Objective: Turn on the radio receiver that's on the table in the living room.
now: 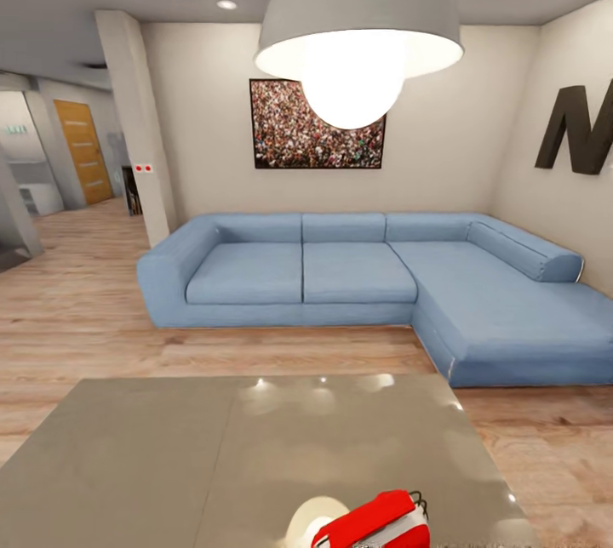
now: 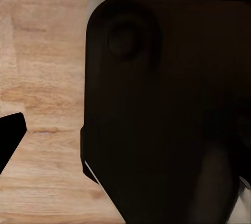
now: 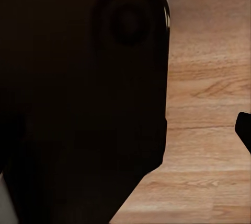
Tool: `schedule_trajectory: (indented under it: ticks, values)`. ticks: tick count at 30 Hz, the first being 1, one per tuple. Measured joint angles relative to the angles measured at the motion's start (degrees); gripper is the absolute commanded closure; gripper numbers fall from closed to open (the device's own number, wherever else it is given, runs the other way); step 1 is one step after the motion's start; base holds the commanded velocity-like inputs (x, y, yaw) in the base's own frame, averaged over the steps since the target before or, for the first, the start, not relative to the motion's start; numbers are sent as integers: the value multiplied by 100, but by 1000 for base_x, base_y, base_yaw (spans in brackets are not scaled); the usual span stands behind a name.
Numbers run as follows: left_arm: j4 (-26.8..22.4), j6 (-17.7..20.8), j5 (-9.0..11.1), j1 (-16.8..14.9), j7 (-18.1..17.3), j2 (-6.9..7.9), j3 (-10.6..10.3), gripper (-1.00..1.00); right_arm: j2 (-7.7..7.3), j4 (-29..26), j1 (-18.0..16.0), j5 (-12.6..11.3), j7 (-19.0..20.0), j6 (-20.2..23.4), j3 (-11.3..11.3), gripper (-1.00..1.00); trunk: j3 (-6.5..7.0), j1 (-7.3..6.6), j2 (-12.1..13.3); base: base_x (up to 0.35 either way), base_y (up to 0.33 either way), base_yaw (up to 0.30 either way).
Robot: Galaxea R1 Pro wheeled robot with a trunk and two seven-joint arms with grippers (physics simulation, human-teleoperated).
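Radio (image 1: 375,522) sat at the near edge of the table (image 1: 170,463), low in the head view and partly cut off by the frame, its red body with white trim tilted and a thin wire handle showing at its right end. A pale round shape lay just beside it on the glossy top, perhaps a reflection of the lamp; I could not tell. The table's grey top stretched away from the radio toward the blue sofa (image 1: 358,276), which ran along the far wall and turned a corner down the right side. Above the sofa hung a framed crowd picture (image 1: 289,139), and a grey dome lamp (image 1: 358,29) hung close in front of the camera. Wood floor (image 1: 77,310) spread to the left toward a hallway with an orange door (image 1: 83,152). Both wrist views looked down past a dark rounded part of the robot's own body onto floor planks, so whether the fingers of either arm were spread or closed could not be told. As a judgement, the robot had reached the living room and the table, but the arms seemed not yet raised; reaching for the radio and switching it on was all left to do.
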Motion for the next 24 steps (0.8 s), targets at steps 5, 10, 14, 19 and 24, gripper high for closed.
schedule_trajectory:
  ticks: [5,10,14,19,24]
  values:
    - [-4,-4,0,0,0,2,-1,-100,-6,0,2,-4,0,0,-4,-100,-37,0,0,0,0,-173]
    - [-5,-10,0,0,0,3,-1,-100,-5,0,2,1,0,0,-4,-100,-73,0,0,0,0,-174]
    - [-5,-10,0,0,0,3,-1,-100,0,0,2,3,0,0,-4,-100,-103,0,0,0,0,-166]
    - [-5,-10,0,0,0,3,-1,-100,-2,0,2,2,0,8,-5,-100,-126,0,0,0,0,-46]
    - [-5,-10,0,0,0,3,-1,-100,-4,0,2,2,0,9,-5,-100,-130,0,0,0,0,-6]
